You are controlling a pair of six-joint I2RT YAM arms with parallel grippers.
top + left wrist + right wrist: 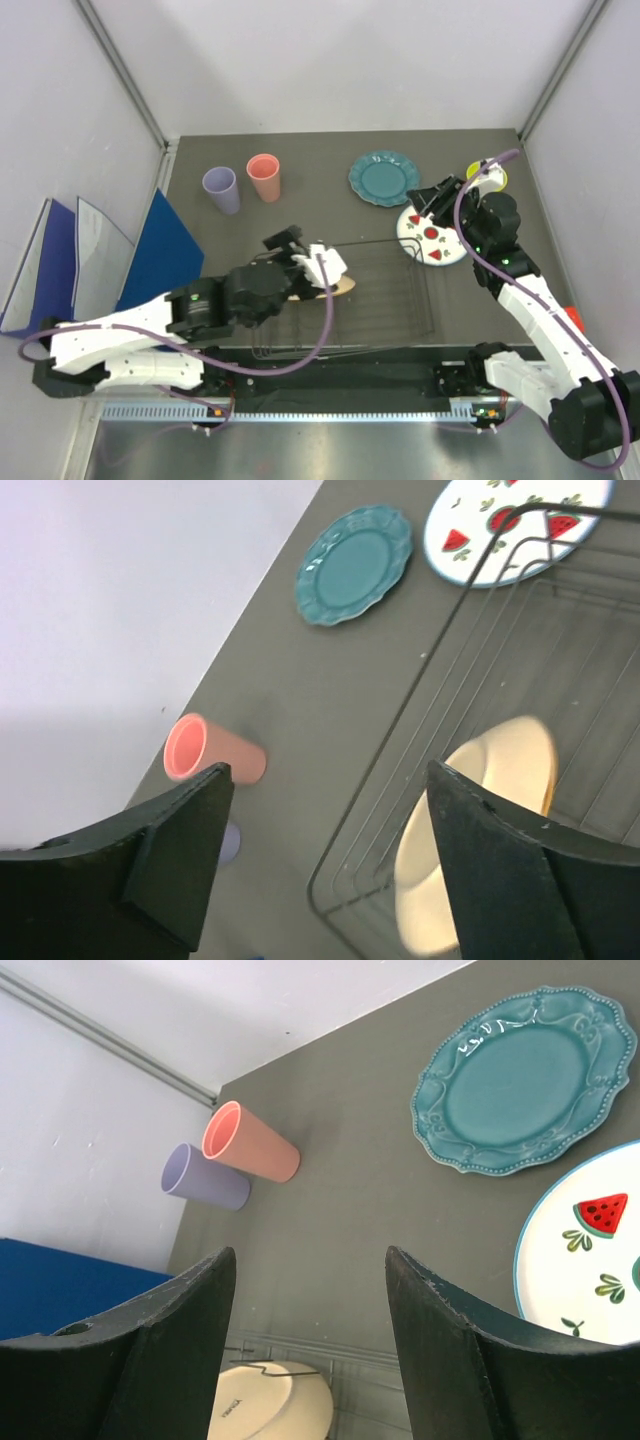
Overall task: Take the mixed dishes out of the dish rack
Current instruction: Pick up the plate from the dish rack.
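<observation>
The left gripper [328,775] hung with its two dark fingers spread wide and nothing between them, over the left part of the dish rack [395,720]. Just below it the peach plate [500,780] sat inside the rack, tilted among the wires; in the overhead view only an edge of that plate [343,287] showed past the gripper [318,262]. The right gripper [310,1255] was also parted and held nothing. It hovered above the table [300,150] near the rack's far right corner, over the far left edge of the white plate with red marks [435,240]. That plate lay flat on the table, and the rack's far right corner crossed its near edge in view; whether wire and plate touched I could not tell. Just beyond it to the far left lay the teal scalloped plate [383,178], flat and apart from the rack. To the right of the teal plate, partly hidden behind the right arm, a sliver of the yellow-green bowl [495,178] showed. Well to the left, near the far edge of the table, the salmon-pink cup [264,177] and the lavender cup [222,189] stood upright just beside each other, the lavender one on the left. The peach plate was the only dish seen in the rack.
</observation>
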